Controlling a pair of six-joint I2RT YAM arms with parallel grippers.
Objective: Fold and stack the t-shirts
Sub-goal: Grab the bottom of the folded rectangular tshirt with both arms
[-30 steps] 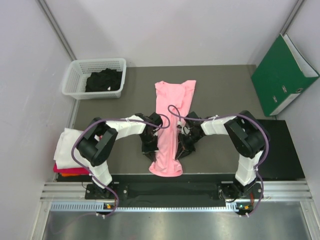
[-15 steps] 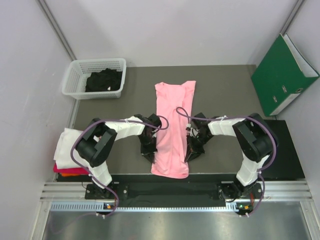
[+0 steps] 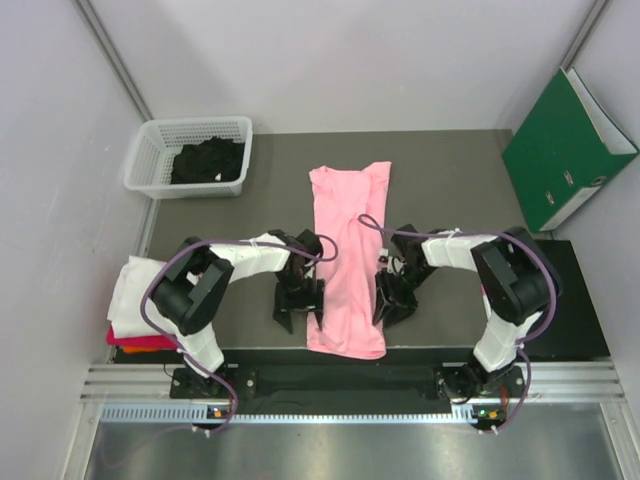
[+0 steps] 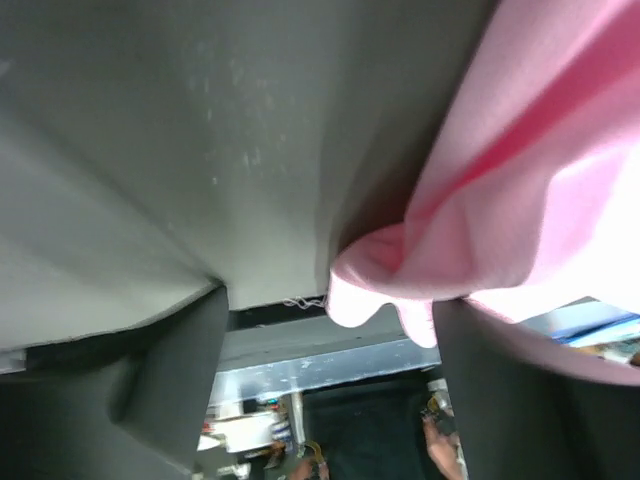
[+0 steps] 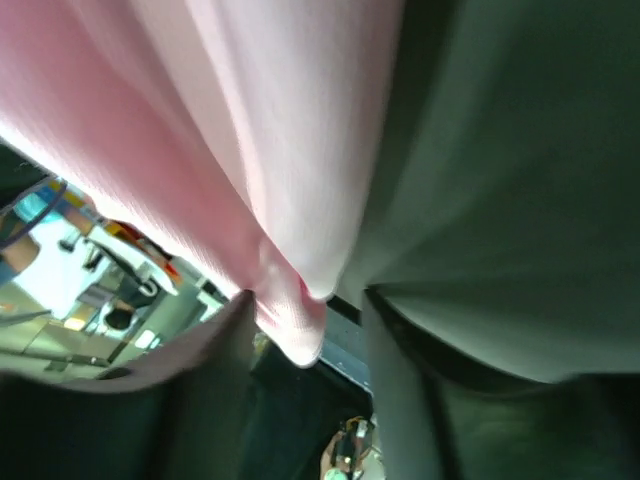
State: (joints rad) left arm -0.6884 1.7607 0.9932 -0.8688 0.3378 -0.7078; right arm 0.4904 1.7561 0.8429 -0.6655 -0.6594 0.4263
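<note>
At the far left edge of the overhead view sits one stack of three folded shirts: a white t-shirt [image 3: 130, 288] on top, a magenta-red t-shirt [image 3: 132, 341] under it and a sliver of orange t-shirt [image 3: 145, 350] at the bottom. In the upper left, one white mesh basket [image 3: 190, 124] holds a black t-shirt heap [image 3: 208, 160]; how many lie in it cannot be told.

The left gripper [image 3: 299, 316] rests low at the left edge of one light pink t-shirt [image 3: 347, 250]. This shirt lies lengthwise down the middle of the dark table [image 3: 450, 170], its lower end at the bottom edge of the table. The left fingers [image 4: 160, 400] are spread, with the shirt's corner loose between them. The right gripper [image 3: 393, 312] sits at the shirt's right edge, its fingers [image 5: 410, 400] also spread around the hanging edge.

One green binder [image 3: 565, 150] leans at the upper right.
</note>
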